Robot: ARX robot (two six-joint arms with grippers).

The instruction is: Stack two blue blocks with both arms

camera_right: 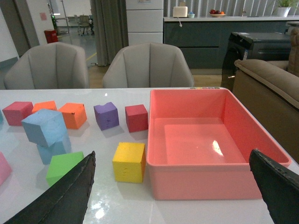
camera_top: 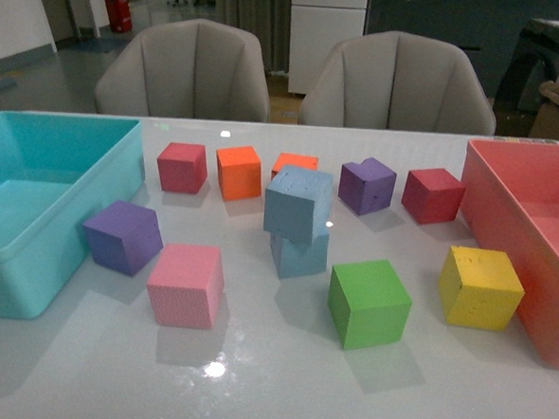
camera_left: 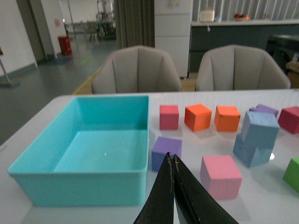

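Nearest me, my left gripper (camera_left: pixel 174 161) was closed on nothing; my right gripper (camera_right: pixel 173 179) gaped wide, empty. Mid-tabletop (camera_top: pixel 268 389), the top blue block (camera_top: pixel 299 202) sat askew on the lower blue block (camera_top: pixel 300 255). Stacking looked done.

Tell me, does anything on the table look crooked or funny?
Yes. The top blue block sits twisted and tilted on the bottom blue block, hanging over its edge rather than lined up. A purple block at the back also has a notch in its top edge. The other blocks sit flat on the table.
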